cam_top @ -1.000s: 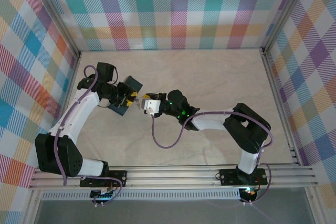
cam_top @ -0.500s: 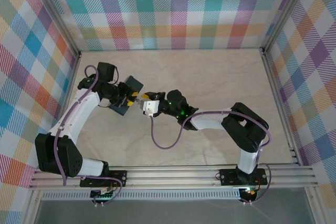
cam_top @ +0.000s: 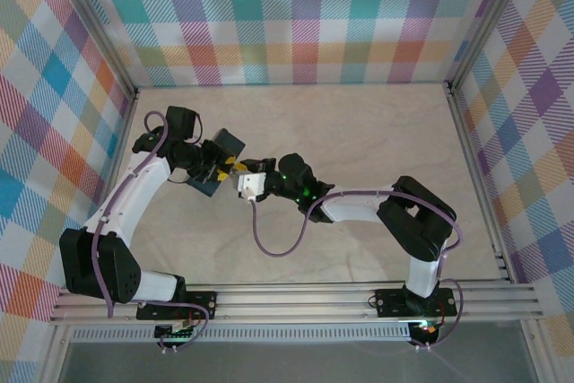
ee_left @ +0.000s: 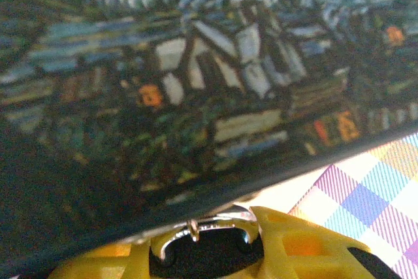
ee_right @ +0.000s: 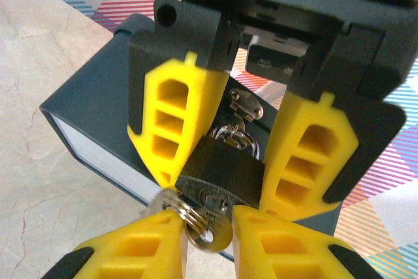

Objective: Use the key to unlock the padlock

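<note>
The small dark padlock point(ee_right: 225, 168) hangs by its metal shackle point(ee_left: 212, 228) from the hasp of a dark blue picture box point(ee_right: 85, 119). My left gripper point(ee_right: 222, 191) is shut on the padlock's body, one yellow finger on each side. The key point(ee_right: 215, 232), with a split ring through its head, sticks into the padlock's underside. My right gripper point(ee_right: 210, 249) is closing on the key's head from below. In the top view the left gripper point(cam_top: 219, 168) and the right gripper point(cam_top: 233, 174) meet nose to nose at the box point(cam_top: 230, 143).
The box stands near the left wall of the plaid enclosure point(cam_top: 54, 114). A purple cable point(cam_top: 269, 244) loops down from the right wrist over the pale table point(cam_top: 359, 132), which is bare to the right and rear.
My right gripper has pushed a little to the left, closer onto the padlock, and its jaws have tightened slightly. The left arm has stayed put.
</note>
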Robot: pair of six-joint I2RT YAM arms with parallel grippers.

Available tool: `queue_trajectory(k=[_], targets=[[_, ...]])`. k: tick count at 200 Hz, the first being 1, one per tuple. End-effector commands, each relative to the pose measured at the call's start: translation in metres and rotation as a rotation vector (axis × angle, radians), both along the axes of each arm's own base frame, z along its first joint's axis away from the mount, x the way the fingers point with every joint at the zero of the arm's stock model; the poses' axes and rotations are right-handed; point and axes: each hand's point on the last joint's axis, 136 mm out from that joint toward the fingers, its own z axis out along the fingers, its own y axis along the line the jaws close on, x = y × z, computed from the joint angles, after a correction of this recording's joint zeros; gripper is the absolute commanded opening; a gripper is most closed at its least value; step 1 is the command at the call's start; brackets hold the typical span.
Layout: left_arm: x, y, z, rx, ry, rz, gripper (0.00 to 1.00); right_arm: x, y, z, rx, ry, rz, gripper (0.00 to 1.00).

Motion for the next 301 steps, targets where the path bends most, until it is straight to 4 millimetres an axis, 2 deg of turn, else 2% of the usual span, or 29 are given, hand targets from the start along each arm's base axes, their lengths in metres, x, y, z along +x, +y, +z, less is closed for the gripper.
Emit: queue_trajectory(k=[1,30,72,100,122,158,175,206,226,238,273,301], targets=[[0.000,-0.008,0.017,-0.033,-0.058,-0.028,0.00,-0.003,0.010,0.012,0.031,-0.026,0.023,0.23],[0.001,-0.008,0.017,-0.036,-0.059,-0.027,0.00,-0.004,0.009,0.013,0.033,-0.027,0.017,0.19],[0.002,-0.009,0.020,-0.042,-0.066,-0.028,0.00,0.001,0.008,0.001,-0.010,-0.043,-0.005,0.17],[0.002,-0.009,0.020,-0.042,-0.069,-0.029,0.00,0.002,0.007,-0.004,-0.021,-0.005,-0.011,0.05],[0.003,-0.010,0.021,-0.048,-0.079,-0.029,0.00,-0.002,0.004,-0.003,-0.005,0.136,0.004,0.00],[0.002,-0.011,0.021,-0.054,-0.083,-0.029,0.00,-0.006,0.003,-0.002,0.038,0.334,0.002,0.00],[0.003,-0.011,0.021,-0.052,-0.088,-0.026,0.00,-0.006,0.005,0.006,0.114,0.501,-0.018,0.00],[0.004,-0.008,0.012,-0.022,-0.076,-0.028,0.00,-0.019,0.009,-0.005,0.138,0.798,-0.010,0.00],[0.004,-0.006,0.008,-0.001,-0.075,-0.038,0.00,-0.027,0.001,-0.012,0.130,0.917,-0.019,0.23],[0.003,-0.004,0.005,0.019,-0.078,-0.045,0.00,-0.031,-0.005,-0.016,0.132,0.984,-0.015,0.29],[0.001,-0.004,-0.008,0.037,-0.072,-0.048,0.00,-0.020,-0.023,-0.018,0.212,1.240,-0.077,0.36],[0.001,-0.010,-0.014,0.035,-0.074,-0.051,0.00,-0.009,-0.023,-0.015,0.306,1.450,-0.096,0.39]])
